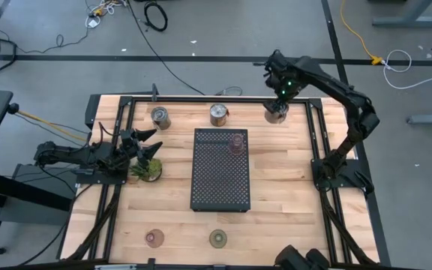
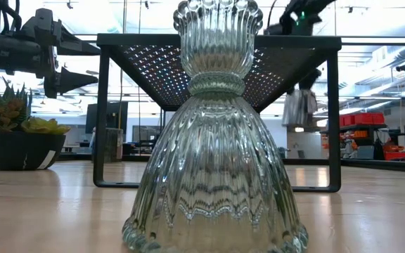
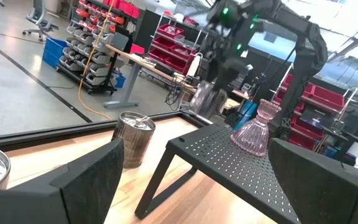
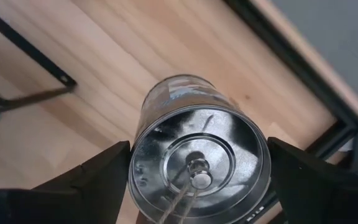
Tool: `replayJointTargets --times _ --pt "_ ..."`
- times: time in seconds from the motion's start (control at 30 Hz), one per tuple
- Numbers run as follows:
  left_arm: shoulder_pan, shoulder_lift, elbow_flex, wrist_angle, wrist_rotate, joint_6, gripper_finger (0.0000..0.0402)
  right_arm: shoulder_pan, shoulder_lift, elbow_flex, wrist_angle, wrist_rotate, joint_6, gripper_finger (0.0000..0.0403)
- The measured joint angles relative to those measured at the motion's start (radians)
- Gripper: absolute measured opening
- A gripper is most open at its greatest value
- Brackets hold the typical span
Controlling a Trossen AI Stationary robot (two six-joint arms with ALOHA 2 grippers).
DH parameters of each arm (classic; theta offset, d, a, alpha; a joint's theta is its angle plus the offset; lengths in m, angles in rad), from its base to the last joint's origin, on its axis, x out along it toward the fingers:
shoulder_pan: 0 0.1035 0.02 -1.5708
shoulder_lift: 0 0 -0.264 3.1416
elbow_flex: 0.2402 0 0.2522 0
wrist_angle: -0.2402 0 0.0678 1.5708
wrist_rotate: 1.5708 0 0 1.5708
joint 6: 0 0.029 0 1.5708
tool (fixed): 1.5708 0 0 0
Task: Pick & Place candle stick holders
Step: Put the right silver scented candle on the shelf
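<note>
Right end effector (image 4: 197, 180) grips silver cup (image 4: 197, 155) | tray (image 1: 220, 171) beside | plant (image 1: 147, 170) far

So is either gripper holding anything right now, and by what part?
The right gripper grips a silver cup by its side wall. The left gripper holds nothing.

Overhead: I look straight down. Low: level, close behind a glass holder (image 2: 215, 133). Both share the black tray (image 1: 220, 171).
</note>
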Motion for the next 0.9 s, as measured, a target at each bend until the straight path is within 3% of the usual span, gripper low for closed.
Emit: replayJointTargets --times 0.5,0.9 --pt "0.0 0.0 0.0 0.0 0.0 0.0 0.0399 0.2 -0.004 0.448 -0.183 -0.001 0.086 0.0325" --pt "0.0 0.0 0.0 0.0 -0.007 0.008 0.0399 0.388 -0.004 0.497 -0.079 -0.09 0.2 0.0325"
